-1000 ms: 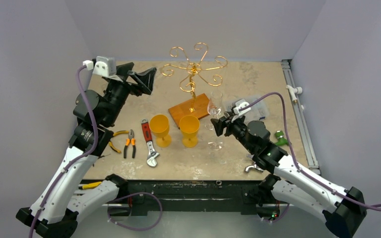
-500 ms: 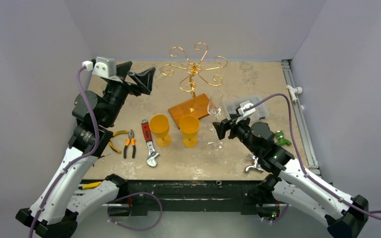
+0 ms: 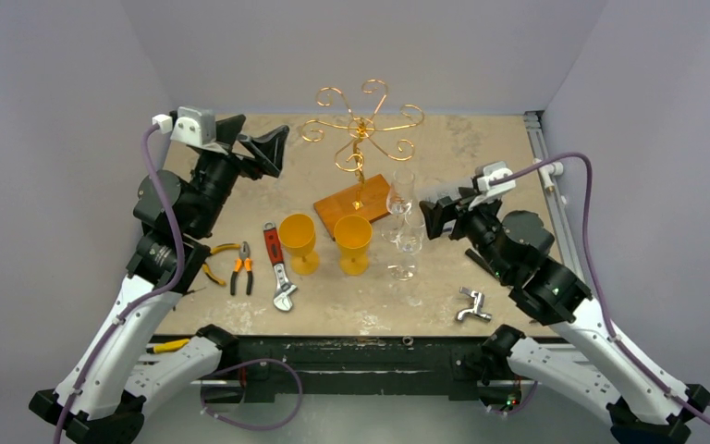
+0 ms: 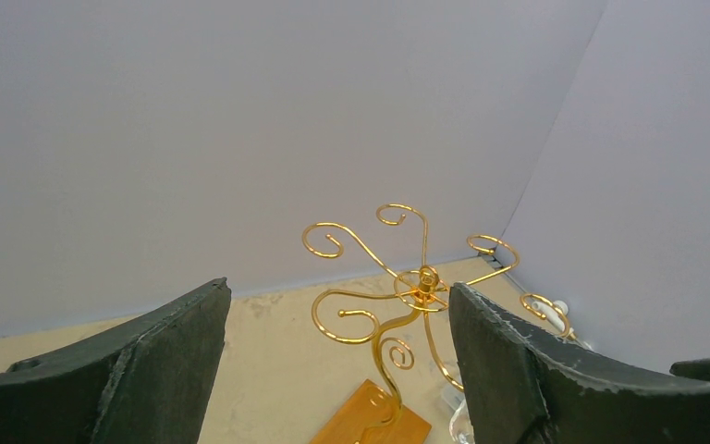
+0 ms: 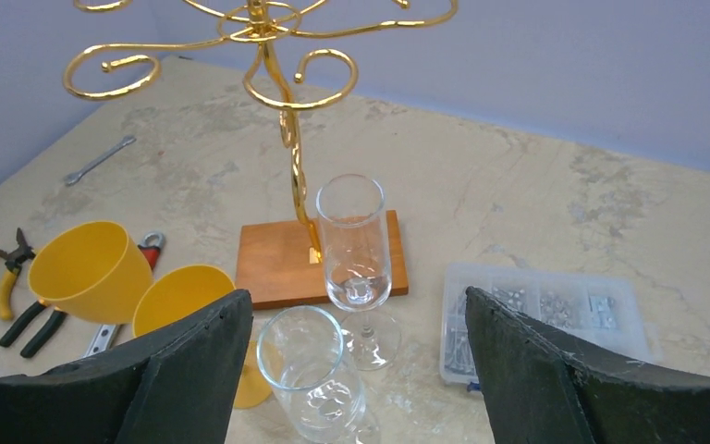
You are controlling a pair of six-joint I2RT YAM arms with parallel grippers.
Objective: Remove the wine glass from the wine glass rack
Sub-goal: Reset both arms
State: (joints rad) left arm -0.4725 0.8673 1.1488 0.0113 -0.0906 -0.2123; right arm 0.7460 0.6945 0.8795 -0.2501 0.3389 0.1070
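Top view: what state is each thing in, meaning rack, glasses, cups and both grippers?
Rack: upright, nothing hanging.
Far wine glass: upright on table.
Near wine glass: upright on table.
Yellow cups: both upright.
Left gripper: open, empty.
Right gripper: open, empty.

No text, label, brand, number or sign can be read in any view. The adjustable wrench (image 3: 277, 268), lower centre-left of the top view, has a red handle that is too small in the frame to show any marking.
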